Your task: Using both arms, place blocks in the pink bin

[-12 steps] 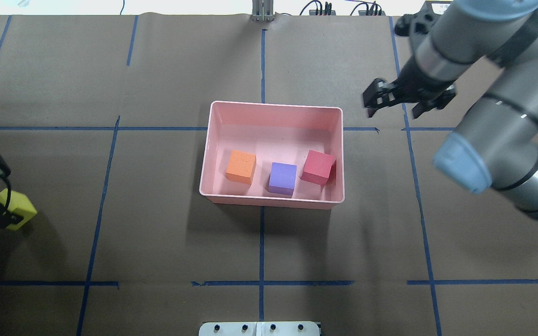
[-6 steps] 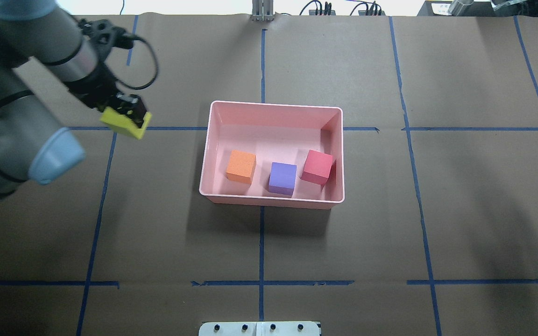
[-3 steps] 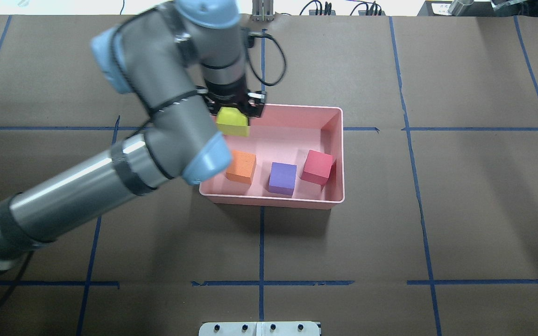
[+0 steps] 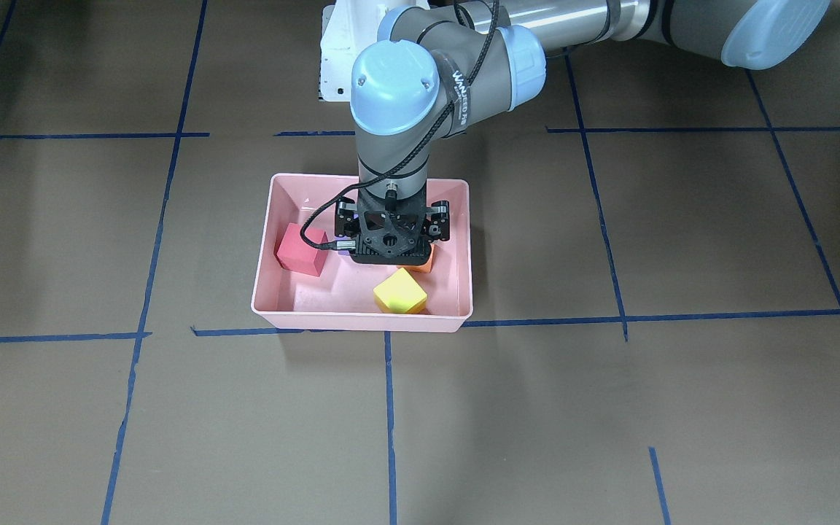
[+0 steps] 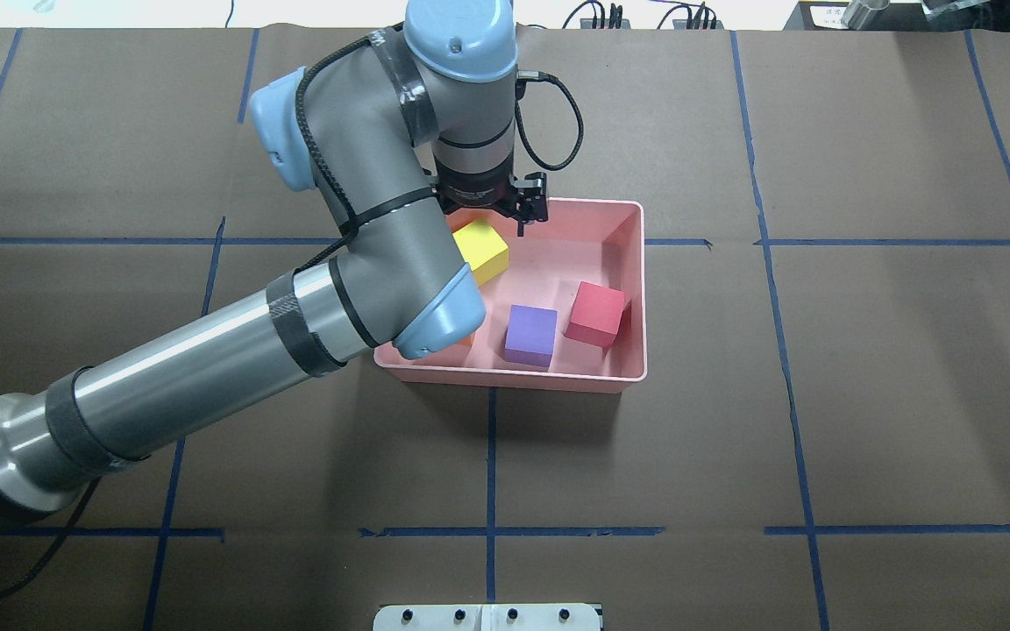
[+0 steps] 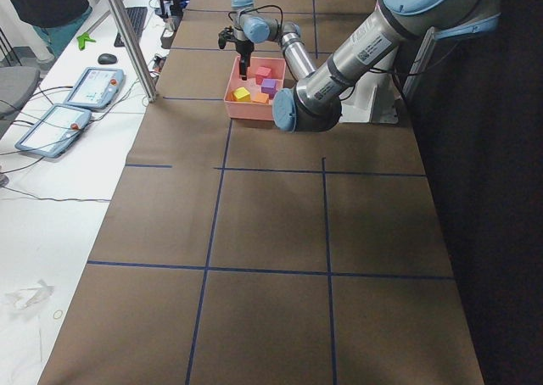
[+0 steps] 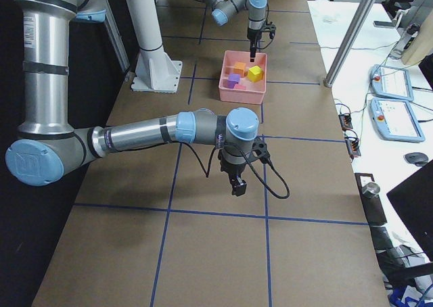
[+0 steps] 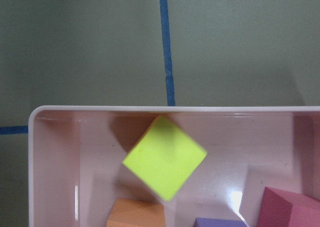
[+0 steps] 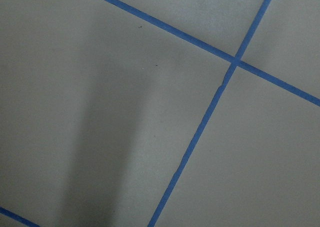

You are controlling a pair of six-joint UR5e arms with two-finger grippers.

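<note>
The pink bin (image 5: 644, 289) sits mid-table and also shows in the front view (image 4: 332, 319) and the left wrist view (image 8: 150, 108). My left gripper (image 5: 486, 210) hangs over its far left part, open and empty (image 4: 391, 244). The yellow-green block (image 5: 480, 250) is loose in the bin just below it, turned cornerwise (image 8: 165, 157) (image 4: 399, 293). The red block (image 5: 597, 313) and the purple block (image 5: 530, 334) lie in the bin. The orange block (image 4: 424, 264) is there too, mostly hidden by my left arm from overhead. My right gripper (image 7: 236, 185) shows only in the exterior right view, over bare table; I cannot tell if it is open or shut.
The table is covered in brown paper with blue tape lines (image 5: 492, 456). The white pedestal base (image 5: 487, 617) is at the near edge. My left forearm (image 5: 207, 386) stretches across the table left of the bin.
My left arm carried the yellow-green block from the table's left edge to the bin and let it go; the block now lies in the bin. My right arm left the overhead view.
</note>
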